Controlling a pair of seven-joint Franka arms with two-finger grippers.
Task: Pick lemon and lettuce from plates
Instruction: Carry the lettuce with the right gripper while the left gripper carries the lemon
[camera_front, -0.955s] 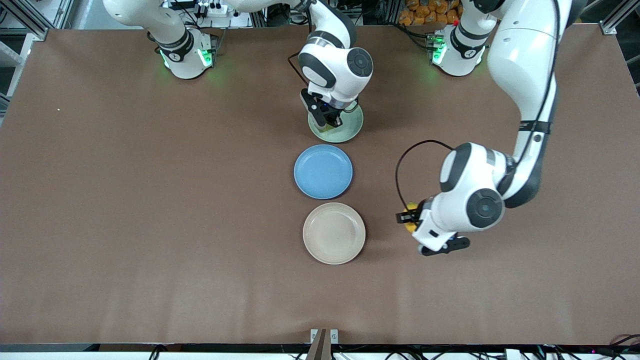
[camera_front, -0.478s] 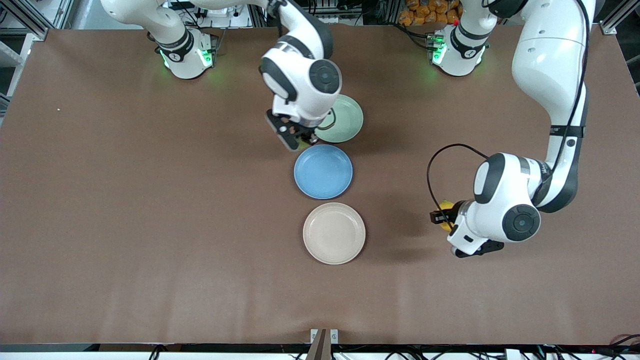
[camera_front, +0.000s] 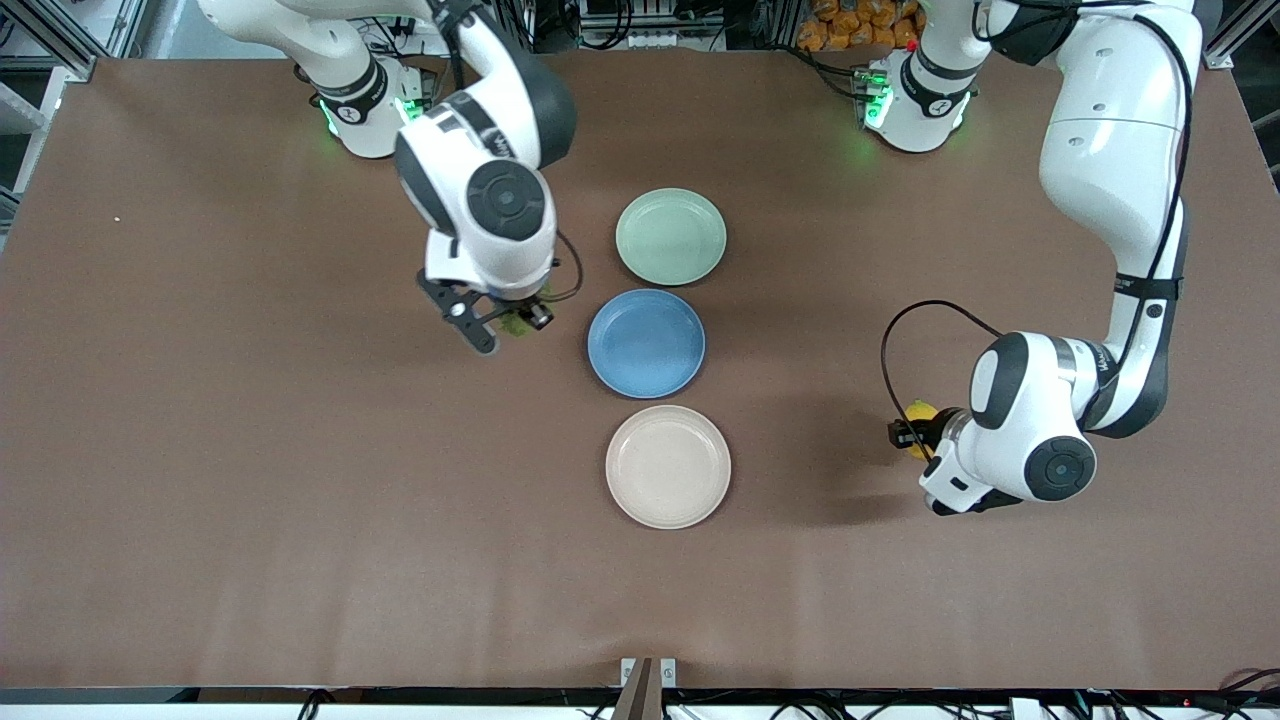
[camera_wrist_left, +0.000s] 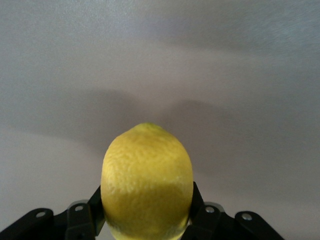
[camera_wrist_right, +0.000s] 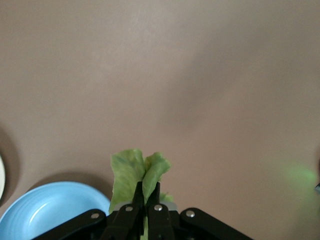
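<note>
My left gripper (camera_front: 912, 432) is shut on the yellow lemon (camera_front: 919, 413) and holds it over bare table toward the left arm's end, beside the beige plate (camera_front: 668, 466). In the left wrist view the lemon (camera_wrist_left: 147, 182) fills the space between the fingers. My right gripper (camera_front: 508, 325) is shut on the green lettuce (camera_front: 517, 322) and holds it over bare table beside the blue plate, toward the right arm's end. In the right wrist view the lettuce (camera_wrist_right: 136, 174) sticks up from the pinched fingers. The pale green plate (camera_front: 670, 236) and the beige plate hold nothing.
A blue plate (camera_front: 646, 342) lies between the pale green plate and the beige plate; its rim shows in the right wrist view (camera_wrist_right: 45, 210). The brown table (camera_front: 250, 480) spreads wide on both sides of the row of plates.
My right gripper lifted off the pale green plate with the lettuce and moved toward the right arm's end. My left gripper carried the lemon farther from the beige plate toward the left arm's end.
</note>
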